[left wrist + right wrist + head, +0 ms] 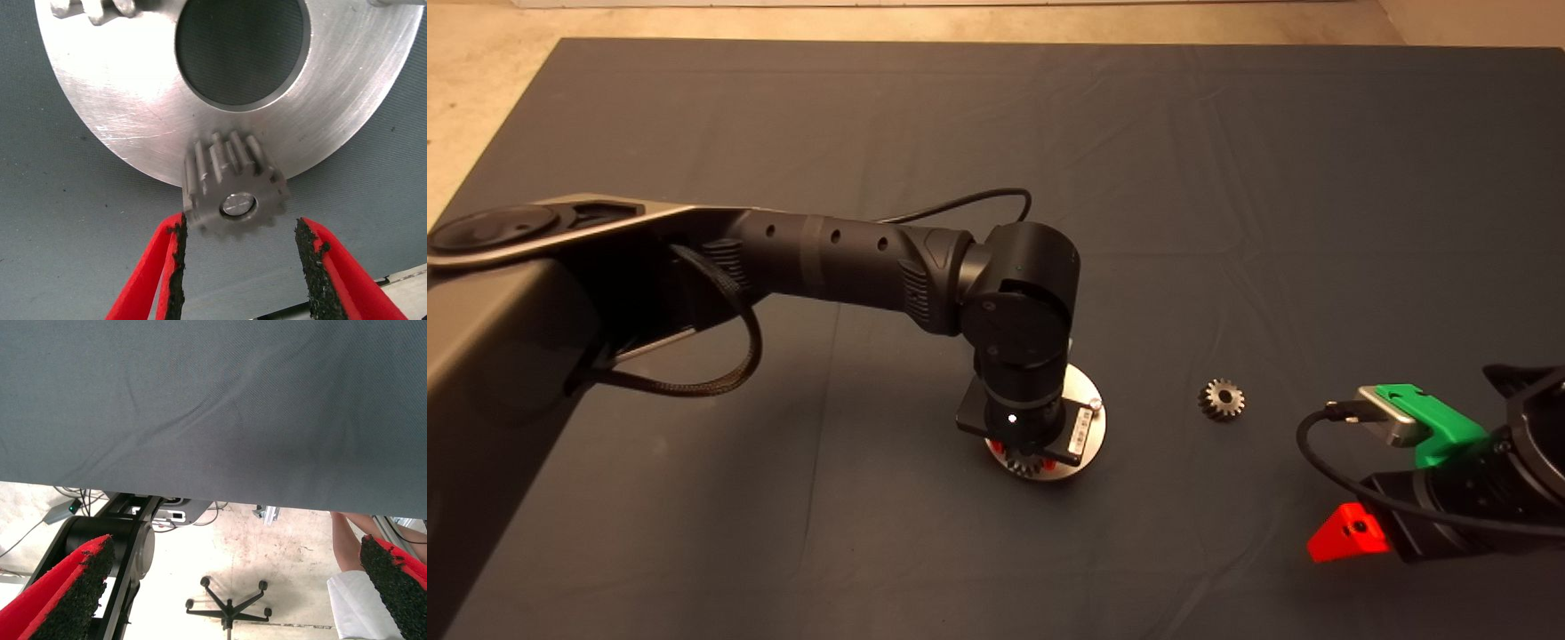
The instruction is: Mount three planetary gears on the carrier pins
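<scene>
Head overhead; left wrist close, perhaps vertical

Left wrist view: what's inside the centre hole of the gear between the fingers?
A carrier pin's flat silver end fills the hole of the gear, which sits on the disc. The pin's shaft is hidden by the gear. The left gripper is open around it.

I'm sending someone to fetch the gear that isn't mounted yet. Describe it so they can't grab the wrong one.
Start at the shiny metal disc under the left gripper, near the middle of the dark mat. Look toward the parked right gripper: the loose gear lies alone on the mat between them. It is off the disc, unlike the gear seated on a pin.
</scene>
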Action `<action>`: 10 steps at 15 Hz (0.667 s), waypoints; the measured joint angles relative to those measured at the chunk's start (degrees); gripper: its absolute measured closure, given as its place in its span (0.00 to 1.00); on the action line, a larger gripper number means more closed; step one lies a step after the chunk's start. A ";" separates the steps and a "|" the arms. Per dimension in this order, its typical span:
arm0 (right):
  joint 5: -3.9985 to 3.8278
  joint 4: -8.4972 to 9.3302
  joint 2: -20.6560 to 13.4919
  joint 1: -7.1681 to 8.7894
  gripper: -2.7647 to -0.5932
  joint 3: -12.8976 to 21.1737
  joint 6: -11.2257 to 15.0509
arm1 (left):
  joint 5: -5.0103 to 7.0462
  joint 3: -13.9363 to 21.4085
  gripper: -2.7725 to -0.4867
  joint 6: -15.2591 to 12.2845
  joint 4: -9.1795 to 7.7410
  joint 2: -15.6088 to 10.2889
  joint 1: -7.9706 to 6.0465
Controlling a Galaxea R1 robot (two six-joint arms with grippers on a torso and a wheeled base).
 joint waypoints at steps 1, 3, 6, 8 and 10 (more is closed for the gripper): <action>-0.02 0.00 0.00 0.00 0.02 0.00 0.00 | -0.16 0.17 0.72 0.00 0.00 -0.01 0.00; -0.02 0.00 0.00 0.00 0.02 0.00 0.00 | -0.24 0.57 0.70 0.02 0.00 -0.04 0.00; -0.02 0.00 -0.01 0.00 0.02 0.00 0.00 | -0.33 2.09 0.64 -0.09 -0.06 -0.67 -0.15; -0.02 -0.01 0.00 0.01 0.02 0.00 0.00 | -0.40 4.12 0.58 -0.59 -0.81 -1.82 -2.31; -0.04 -0.01 -0.01 0.00 0.02 0.00 -0.33 | -0.38 6.52 0.53 -1.54 -1.55 -4.57 -5.64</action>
